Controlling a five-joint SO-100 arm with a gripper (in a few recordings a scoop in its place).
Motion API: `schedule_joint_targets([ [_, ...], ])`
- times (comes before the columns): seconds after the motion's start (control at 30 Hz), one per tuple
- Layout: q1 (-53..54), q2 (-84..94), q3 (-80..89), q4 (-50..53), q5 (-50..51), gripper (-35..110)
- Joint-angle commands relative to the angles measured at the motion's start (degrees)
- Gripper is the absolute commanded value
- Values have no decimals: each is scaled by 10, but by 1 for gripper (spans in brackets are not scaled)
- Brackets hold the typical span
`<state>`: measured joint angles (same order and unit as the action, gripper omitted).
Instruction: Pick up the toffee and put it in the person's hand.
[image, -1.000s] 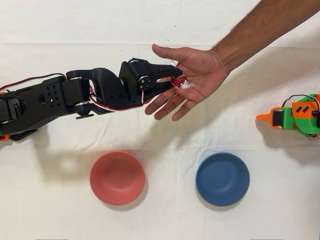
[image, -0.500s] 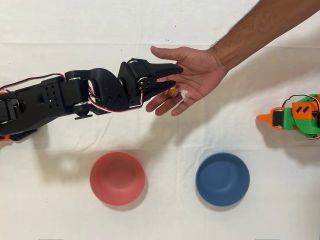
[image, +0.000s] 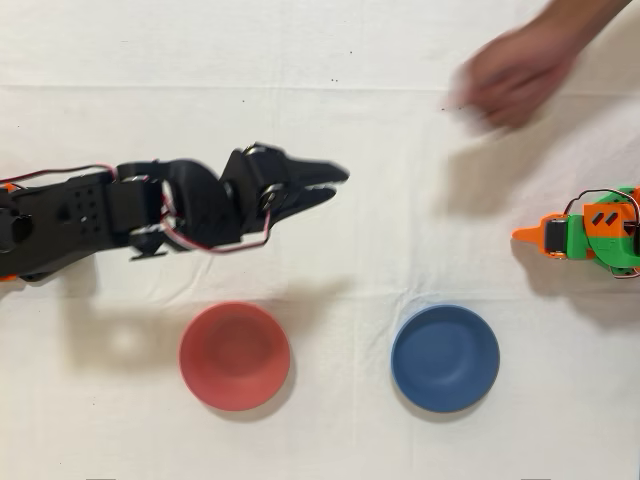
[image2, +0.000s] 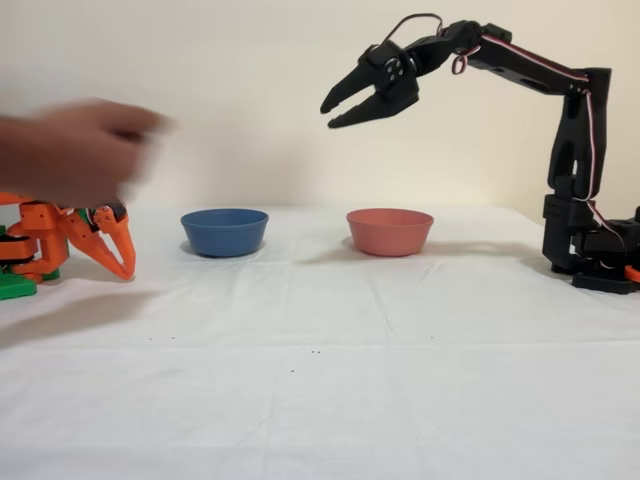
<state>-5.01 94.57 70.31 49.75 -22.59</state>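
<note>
Toffee can't be made out; the person's hand (image: 515, 72) is a closed-looking blur, so its whereabouts and long axis I cannot tell. In the fixed view that hand (image2: 75, 150) hangs above the idle orange arm (image2: 60, 240). The black gripper (image2: 335, 110) is held high, jaws apart and empty, above bare cloth, away from the red bowl (image2: 390, 231) and the blue bowl (image2: 224, 231).
</note>
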Motion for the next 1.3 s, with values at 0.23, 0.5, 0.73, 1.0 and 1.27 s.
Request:
schedule_joint_targets([
  [0.23,111,259,189,-11,125,0],
  [0.5,147,445,383,11,229,0],
  [0.73,145,603,548,32,270,0],
  [1.0,145,741,708,30,284,0],
  [1.27,127,812,843,-4,287,0],
])
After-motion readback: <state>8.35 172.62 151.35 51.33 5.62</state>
